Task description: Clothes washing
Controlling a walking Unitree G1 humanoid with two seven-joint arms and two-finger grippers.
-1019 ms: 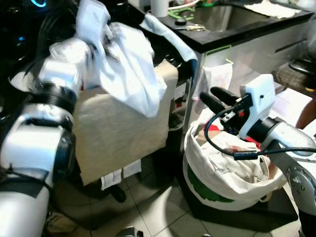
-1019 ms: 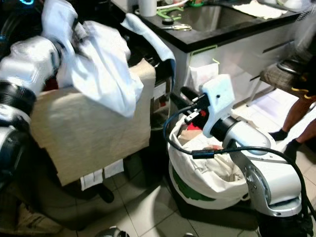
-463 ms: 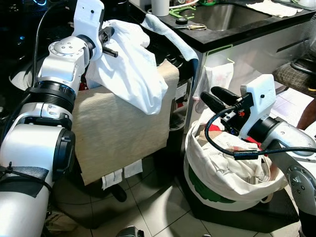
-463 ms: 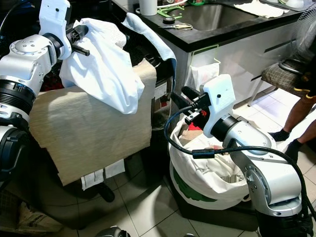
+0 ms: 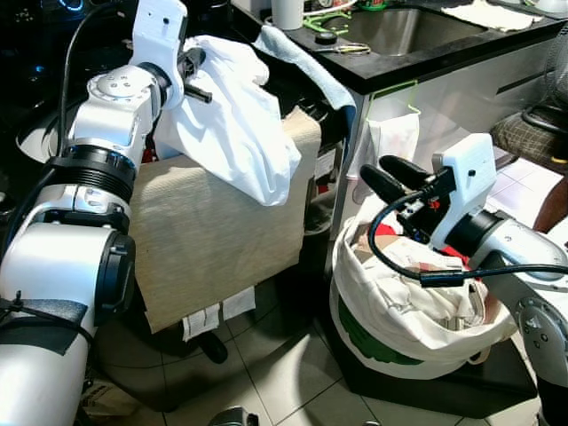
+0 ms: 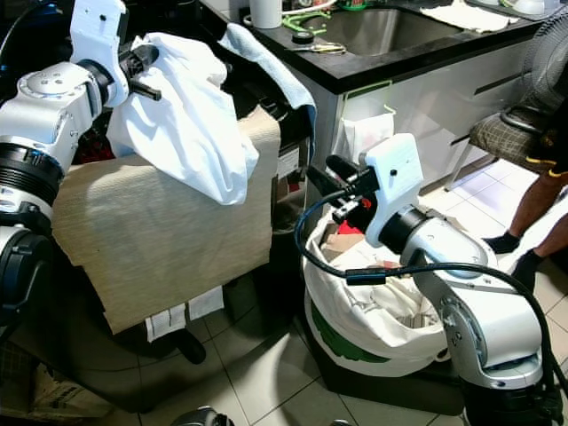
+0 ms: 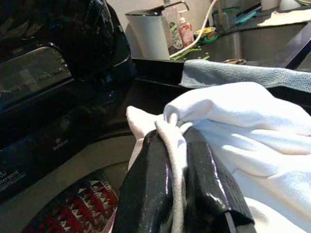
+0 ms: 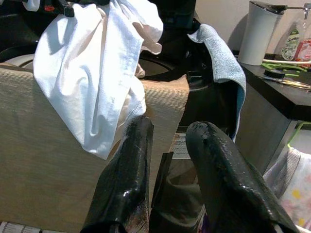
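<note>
One shirt (image 5: 232, 115) is hanging pinched in my left gripper (image 7: 176, 160) over the washer (image 7: 73, 160); next I'm lowering it in, right gripper (image 8: 167, 160) spread above the bag (image 5: 408, 311)

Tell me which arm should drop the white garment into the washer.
Left. The left gripper is shut on the white garment, holding it above the washer opening. The right gripper is open with nothing in it, over the laundry bag.
</note>
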